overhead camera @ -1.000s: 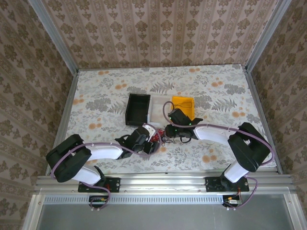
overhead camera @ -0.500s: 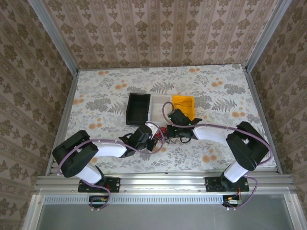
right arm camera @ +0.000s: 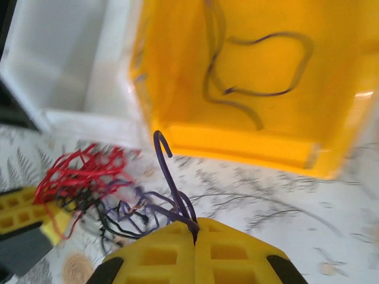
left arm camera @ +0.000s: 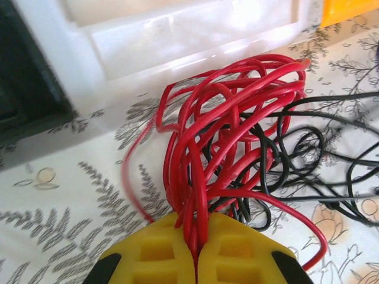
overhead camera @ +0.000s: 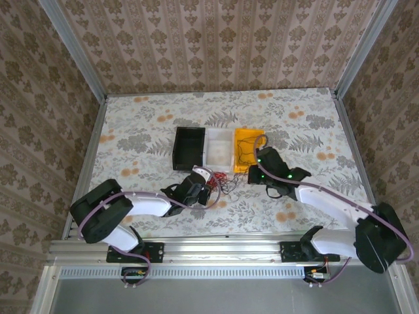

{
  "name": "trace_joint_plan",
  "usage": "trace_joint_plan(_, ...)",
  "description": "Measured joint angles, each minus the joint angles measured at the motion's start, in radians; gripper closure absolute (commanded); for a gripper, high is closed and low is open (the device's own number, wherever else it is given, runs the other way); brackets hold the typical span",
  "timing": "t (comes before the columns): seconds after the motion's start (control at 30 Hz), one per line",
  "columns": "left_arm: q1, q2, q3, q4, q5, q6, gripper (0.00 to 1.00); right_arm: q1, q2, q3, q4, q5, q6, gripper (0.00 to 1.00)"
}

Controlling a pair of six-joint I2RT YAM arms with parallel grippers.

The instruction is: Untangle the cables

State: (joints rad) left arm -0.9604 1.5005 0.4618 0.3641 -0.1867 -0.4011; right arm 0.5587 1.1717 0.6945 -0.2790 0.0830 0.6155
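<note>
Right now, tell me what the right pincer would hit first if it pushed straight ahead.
Probably the near wall of the yellow bin, directly ahead of the right pincer, which is shut on a dark cable. Depth is unclear; it might pass over the rim.

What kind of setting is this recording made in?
Probably a purpose-built robot test booth, not a home: wallpaper-patterned panels in an aluminium frame enclose a floral-covered table, and the left arm and right arm are bolted to a metal rail at its near edge.
</note>
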Motion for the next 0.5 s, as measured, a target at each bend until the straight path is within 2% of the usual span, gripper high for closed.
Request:
trace_joint_plan(0.3,0.006,-0.023,-0.018,-0.024,-0.065,-0.060,1.00,-0.284,-0.197,-0.032,-0.100,0.064,0.042,1.00)
trace_joint_plan(0.4,0.006,-0.023,-0.018,-0.024,-0.066,-0.063,1.00,-0.341,-0.210,-0.033,-0.110,0.064,0.041,1.00)
trace_joint_plan(0.5,0.006,-0.023,-0.018,-0.023,-0.064,-0.063,1.00,-0.351,-0.210,-0.033,-0.112,0.049,0.019,1.00)
